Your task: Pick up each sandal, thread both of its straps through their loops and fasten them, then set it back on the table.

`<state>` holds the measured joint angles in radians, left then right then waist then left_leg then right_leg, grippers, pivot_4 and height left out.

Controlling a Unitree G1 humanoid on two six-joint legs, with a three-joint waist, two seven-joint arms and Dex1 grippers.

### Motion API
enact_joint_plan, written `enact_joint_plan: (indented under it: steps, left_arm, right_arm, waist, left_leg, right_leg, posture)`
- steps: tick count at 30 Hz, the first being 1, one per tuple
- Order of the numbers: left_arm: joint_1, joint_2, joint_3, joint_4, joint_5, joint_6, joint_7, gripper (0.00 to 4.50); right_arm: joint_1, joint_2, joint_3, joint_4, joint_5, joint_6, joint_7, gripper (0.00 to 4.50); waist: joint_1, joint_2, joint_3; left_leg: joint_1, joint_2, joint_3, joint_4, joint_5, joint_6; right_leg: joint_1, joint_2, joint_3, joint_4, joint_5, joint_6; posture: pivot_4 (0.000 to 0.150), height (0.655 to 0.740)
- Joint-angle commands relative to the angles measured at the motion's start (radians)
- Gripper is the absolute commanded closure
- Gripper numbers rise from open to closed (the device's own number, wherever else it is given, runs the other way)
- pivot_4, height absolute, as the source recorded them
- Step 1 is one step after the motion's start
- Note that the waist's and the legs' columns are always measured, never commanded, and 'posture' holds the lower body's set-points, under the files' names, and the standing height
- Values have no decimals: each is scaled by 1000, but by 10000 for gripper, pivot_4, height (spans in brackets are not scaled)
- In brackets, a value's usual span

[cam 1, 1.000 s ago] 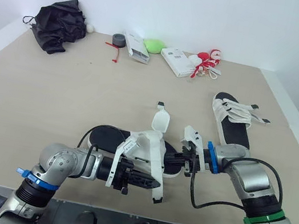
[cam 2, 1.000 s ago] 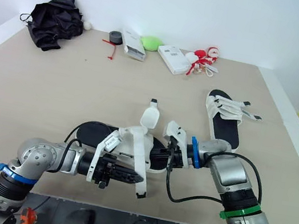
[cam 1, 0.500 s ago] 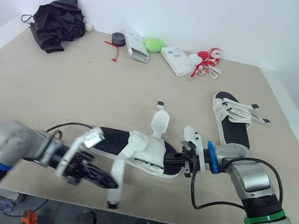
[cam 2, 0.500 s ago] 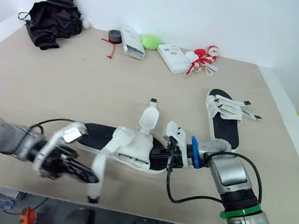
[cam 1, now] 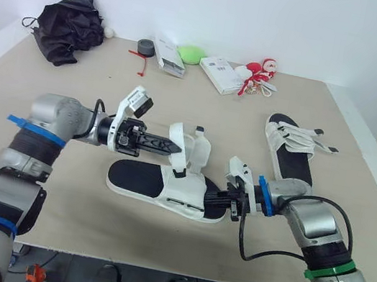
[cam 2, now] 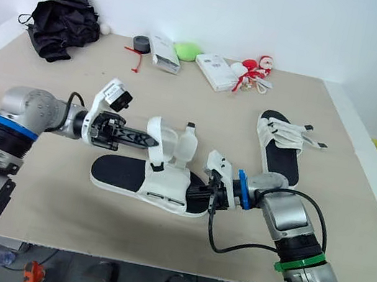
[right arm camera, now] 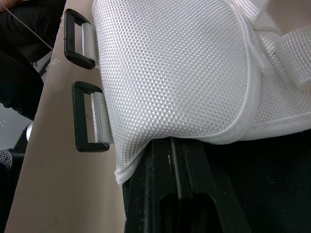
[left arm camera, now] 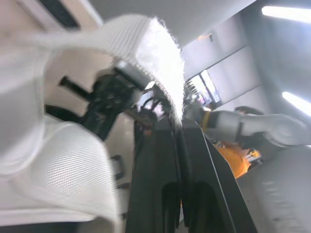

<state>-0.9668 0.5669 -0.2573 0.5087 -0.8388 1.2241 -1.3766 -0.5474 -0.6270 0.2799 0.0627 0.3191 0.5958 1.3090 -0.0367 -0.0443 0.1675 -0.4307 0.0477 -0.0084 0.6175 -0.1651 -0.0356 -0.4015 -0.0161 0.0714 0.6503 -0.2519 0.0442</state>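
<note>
The left fingers (cam 1: 154, 143) were pressed together on a white woven strap (cam 1: 177, 155), pinching it up off the black-soled sandal with a white mesh upper (cam 1: 166, 184). In the left wrist view the strap (left arm camera: 160, 58) curled over the fingertips and ran down between them. The sandal lay flat on the beige desk (cam 1: 94, 95), just below the left fingers and reaching across to the right fingers (cam 1: 227, 200). These were shut together on top of its black sole, tucked under the hem of the mesh. Two black rectangular plastic loops (right arm camera: 88, 118) hung from the upper just beside the right fingers. A second white strap flap (cam 1: 200, 152) stood upright just past the left fingertips. The other black-and-white sandal (cam 1: 290, 153) lay well beyond the right fingers, touching neither pair, with its strap ends sticking out sideways. A crumpled black fabric bundle (cam 1: 69, 29) sat far behind the left fingers.
</note>
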Motion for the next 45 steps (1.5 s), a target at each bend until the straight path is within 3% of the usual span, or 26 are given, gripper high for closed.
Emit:
enact_joint_plan:
  steps: [1,10,22,35,45]
  left_arm:
    - [-73,-61,-72,121,132,-127,-85,44178]
    - [-87,-87,-155,130,212,-138,-235,44178]
    - [-101,-63,-119,78,121,-24,-238,44178]
    - [-20,-34,-216,12,188,-109,-238,44178]
    - [18,-44,-221,-76,307,-310,-232,44178]
  right_arm:
    - [48,-18,21,40,-50,37,-62,45000]
    - [67,-26,7,18,-47,53,-71,45000]
    - [70,-18,12,16,-48,53,-74,45000]
    - [83,-19,14,-4,-43,63,-77,45000]
    - [88,-18,12,-11,-39,66,-81,45000]
  waist:
    - [0,0,0]
    - [-2,0,0]
    - [-3,0,0]
    - [-3,0,0]
    - [-2,1,-1]
  left_leg:
    - [-1,0,0,0,0,0]
    - [-4,0,0,2,0,0]
    - [-5,0,-1,3,0,1]
    - [-5,0,-2,4,1,1]
    - [-5,0,-2,4,1,1]
  right_leg:
    - [-1,0,0,0,0,0]
    - [-2,0,1,0,-1,-3]
    - [-2,1,1,0,-1,-1]
    - [-2,1,1,1,0,0]
    - [-2,1,1,2,1,2]
  posture:
    - [1500,7380]
    - [1500,7380]
    - [1500,7380]
    - [1500,7380]
    - [1500,7380]
